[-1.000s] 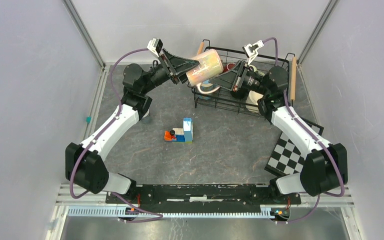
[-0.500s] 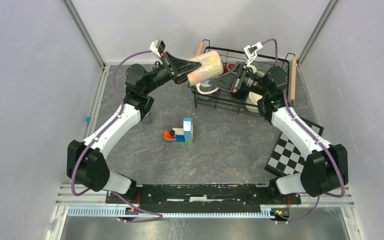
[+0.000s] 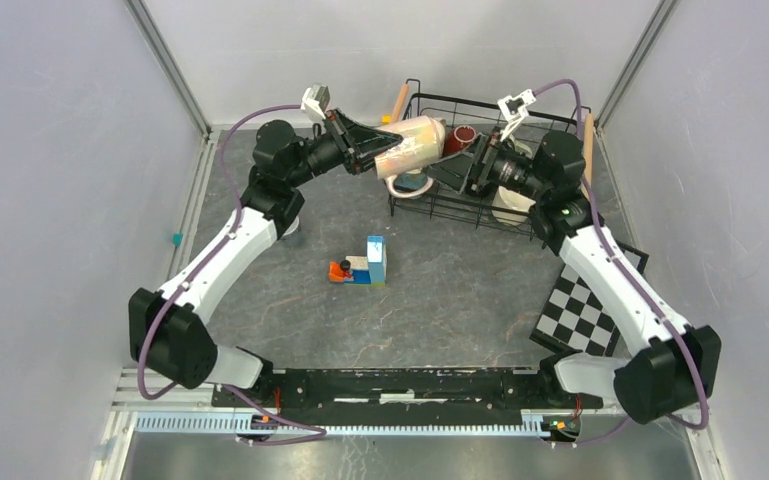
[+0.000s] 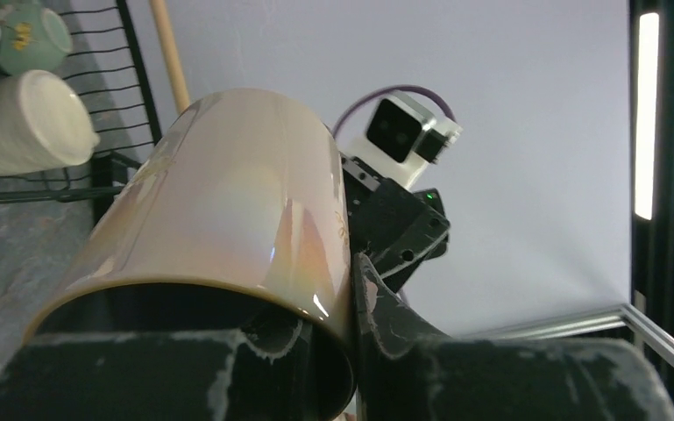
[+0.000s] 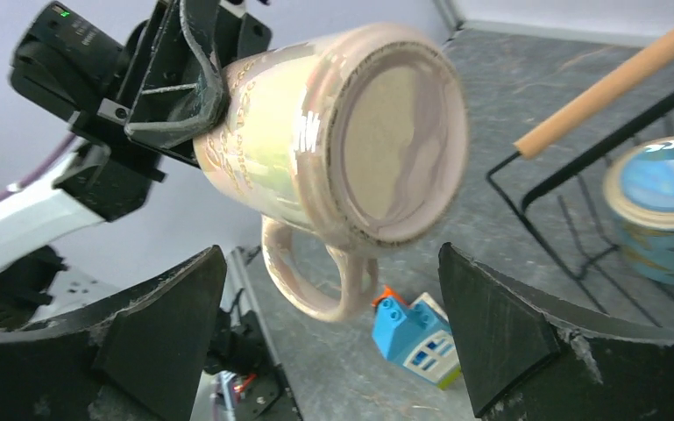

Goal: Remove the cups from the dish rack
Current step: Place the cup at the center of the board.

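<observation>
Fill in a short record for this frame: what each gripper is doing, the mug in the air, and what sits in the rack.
Left gripper: shut on the rim of the pink-beige mug
Right gripper: open, facing the mug's base, fingers clear of it
Mug pose: on its side in the air at the dish rack's left end, handle hanging down
In rack: at least a dark red cup, a teal cup and a cream cup
On table: toy block cluster, outside the rack
</observation>
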